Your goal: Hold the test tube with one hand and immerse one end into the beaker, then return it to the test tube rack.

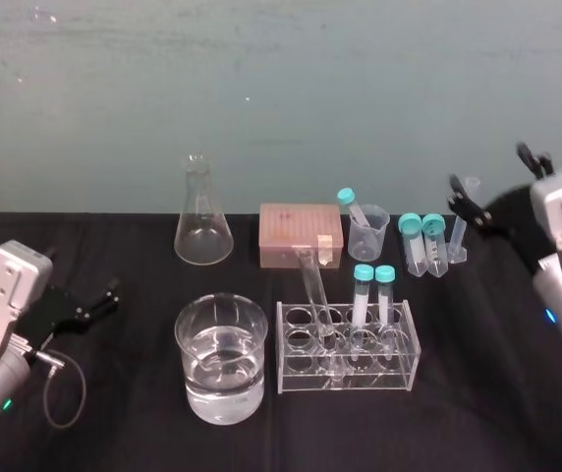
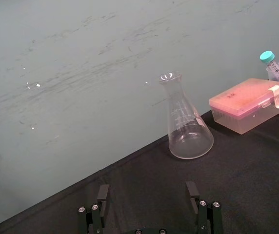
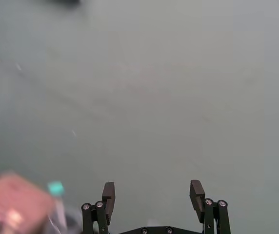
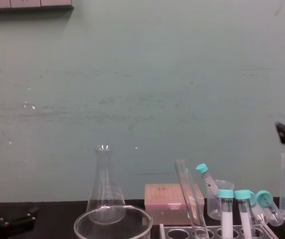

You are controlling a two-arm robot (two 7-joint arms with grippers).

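At either side, left gripper (image 2: pixel 147 188), right gripper (image 3: pixel 152 185) spread (seemingly empty); test tube (image 1: pixel 312 285) tilted in rack (image 1: pixel 402 366).

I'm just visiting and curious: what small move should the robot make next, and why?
Probably bring the open right claw, raised at far right, toward the top of the long clear glass test tube. It leans ungripped in the clear plastic rack beside the wide glass beaker of clear liquid, so nothing is held for dipping. The open left claw sits far left.
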